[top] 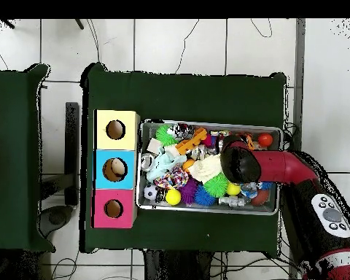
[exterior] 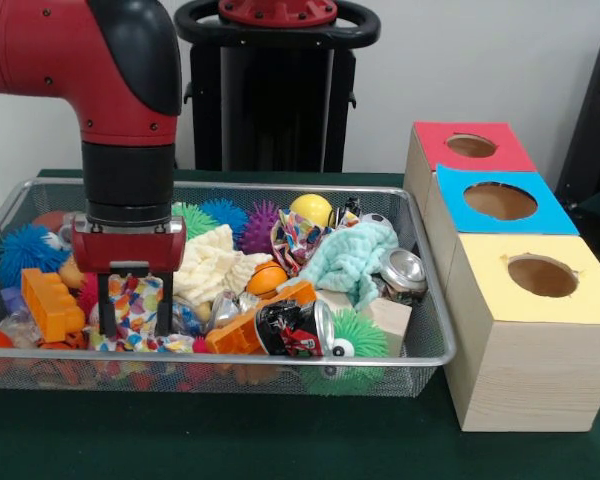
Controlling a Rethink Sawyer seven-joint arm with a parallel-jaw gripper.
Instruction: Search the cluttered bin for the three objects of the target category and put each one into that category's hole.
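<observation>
The wire mesh bin (exterior: 280, 361) is full of toys; it also shows in the overhead view (top: 207, 124). My gripper (exterior: 135, 330) is lowered into its left part, open. Its two fingers (exterior: 105, 318) stand on either side of a confetti-patterned cloth (exterior: 140, 298). A second confetti cloth (exterior: 298, 236) lies near the bin's middle back, also seen from overhead (top: 176, 177). A third does not show. The yellow-topped box with its round hole (exterior: 542, 275) stands right of the bin, nearest the camera; overhead it (top: 116, 130) is left of the bin. From overhead the arm (top: 240, 165) hides the gripper.
Blue-topped (exterior: 500, 201) and red-topped (exterior: 471, 146) boxes stand behind the yellow one. In the bin lie a cream cloth (exterior: 215, 262), a mint cloth (exterior: 350, 255), cans (exterior: 295, 328), an orange brick (exterior: 50, 303), a wooden block (exterior: 390, 318), spiky balls (exterior: 25, 248) and a yellow ball (exterior: 311, 209).
</observation>
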